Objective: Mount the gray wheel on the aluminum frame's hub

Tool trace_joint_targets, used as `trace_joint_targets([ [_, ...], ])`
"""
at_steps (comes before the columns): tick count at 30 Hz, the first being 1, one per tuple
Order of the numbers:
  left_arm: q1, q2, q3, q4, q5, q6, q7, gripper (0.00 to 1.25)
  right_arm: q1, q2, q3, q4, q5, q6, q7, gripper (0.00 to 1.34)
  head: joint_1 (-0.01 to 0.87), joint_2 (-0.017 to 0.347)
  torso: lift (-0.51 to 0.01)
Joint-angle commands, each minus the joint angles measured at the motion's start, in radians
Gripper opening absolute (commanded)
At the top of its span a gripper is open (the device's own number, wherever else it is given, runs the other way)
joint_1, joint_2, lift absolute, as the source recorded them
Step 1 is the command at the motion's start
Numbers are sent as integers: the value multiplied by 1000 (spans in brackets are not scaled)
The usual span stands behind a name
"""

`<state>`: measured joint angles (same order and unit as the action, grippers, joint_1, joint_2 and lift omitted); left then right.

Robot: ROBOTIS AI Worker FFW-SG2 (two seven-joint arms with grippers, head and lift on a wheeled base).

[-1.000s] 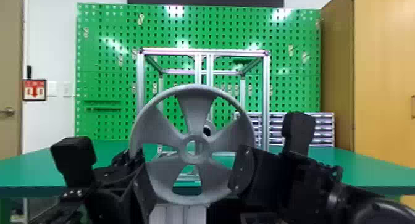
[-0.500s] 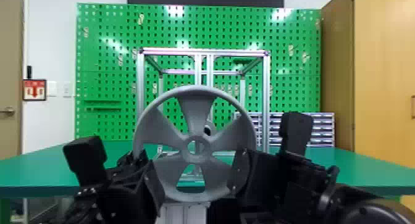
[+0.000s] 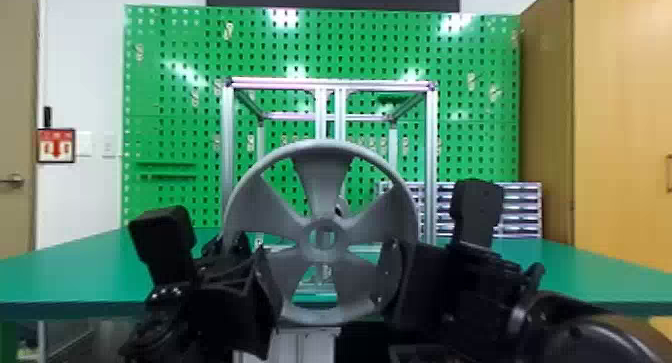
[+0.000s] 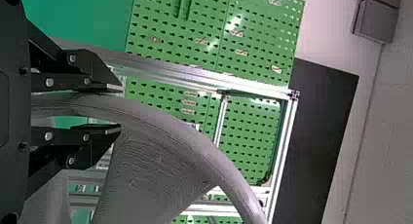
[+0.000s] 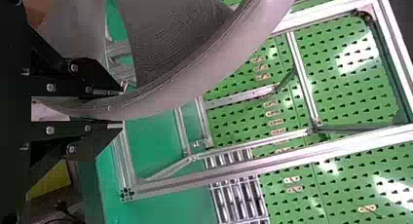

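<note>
The gray wheel [image 3: 320,182] hangs upright in front of the aluminum frame [image 3: 227,152]. Through a gap between its spokes, a small round part that looks like the hub [image 3: 341,207] appears behind, right of the wheel's center. My left gripper [image 3: 265,287] is at the wheel's lower left, my right gripper [image 3: 395,277] at its lower right. In the left wrist view the fingers of the left gripper [image 4: 119,108] close around the rim [image 4: 180,131]. The right gripper [image 5: 122,109] likewise holds the rim [image 5: 204,83] between its fingers in the right wrist view.
The frame stands on the green table [image 3: 65,272], with a green pegboard [image 3: 170,112] behind. Drawer units [image 3: 520,212] are at the back right. A light post [image 3: 305,342] rises below the wheel, between the two arms.
The wheel has shifted slightly to the right and a touch upward. The left arm has moved right and its wrist has tilted; the right arm has moved only slightly.
</note>
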<state>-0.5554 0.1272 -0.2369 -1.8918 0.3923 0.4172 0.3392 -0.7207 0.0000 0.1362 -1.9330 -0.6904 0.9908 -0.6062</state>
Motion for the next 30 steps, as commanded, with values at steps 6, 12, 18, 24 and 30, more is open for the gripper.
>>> trace_joint_targets([
  [6,-29,-6,-9,31,3,2,0,334,-28,1,2,17,11,0,0,218,-5,6,-499],
  [12,-58,-9,-22,56,-4,3,0,334,-46,1,2,39,6,2,0,218,-5,6,-499],
  [18,-80,-12,-27,74,-7,3,0,334,-66,1,0,65,2,5,0,218,-5,6,-499],
  [24,-103,-15,-36,102,-9,5,0,334,-83,1,-4,92,-11,6,0,216,-5,6,-499],
  [30,-129,-18,-32,135,7,14,0,334,-106,1,-6,123,-11,11,0,216,-5,6,-499],
])
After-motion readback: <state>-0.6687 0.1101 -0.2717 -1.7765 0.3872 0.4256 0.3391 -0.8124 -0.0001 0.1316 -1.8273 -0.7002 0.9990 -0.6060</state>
